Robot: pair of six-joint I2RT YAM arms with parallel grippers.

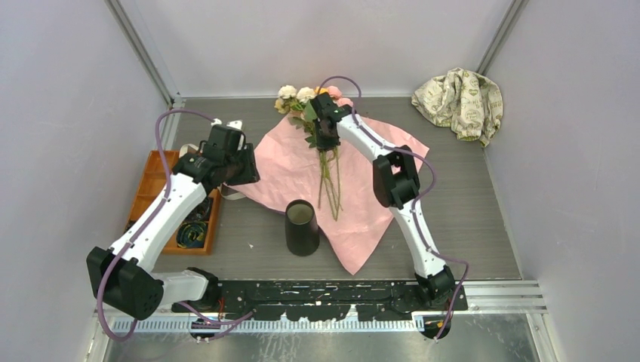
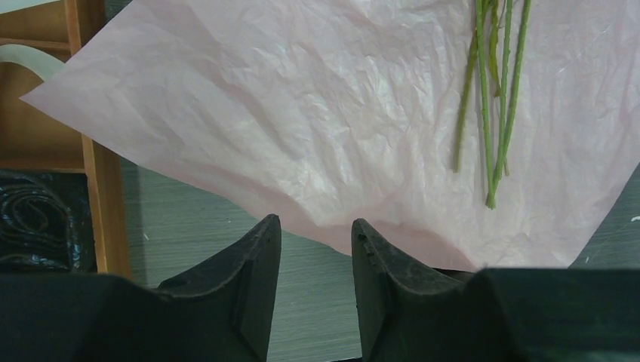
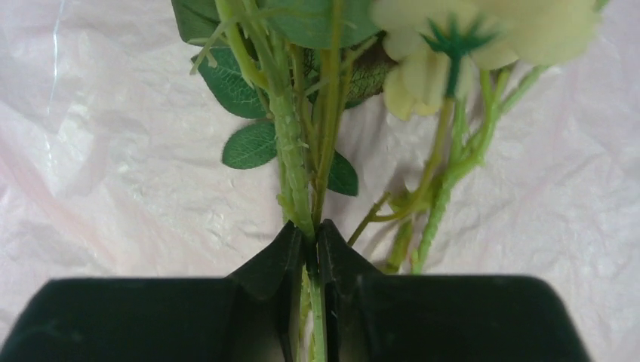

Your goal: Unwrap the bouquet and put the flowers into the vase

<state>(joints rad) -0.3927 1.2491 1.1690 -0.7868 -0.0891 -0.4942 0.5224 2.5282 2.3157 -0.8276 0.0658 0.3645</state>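
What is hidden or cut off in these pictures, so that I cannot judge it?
- Right wrist view: the right fingers cover the stems of the flowers below the fingertips, so how many stems they clamp is unclear.
- Right wrist view: the top edge cuts off the blooms.
- Top view: the left arm covers part of the orange tray.
- Left wrist view: the left edge cuts off that tray.

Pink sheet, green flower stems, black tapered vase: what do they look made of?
Pink crinkled sheet: thin tissue-like paper, faint sheen, fine creases throughout. Green flower stems: likely moulded plastic, nubby and evenly coloured. Black tapered vase: matte, no glare; plastic or ceramic, cannot tell.
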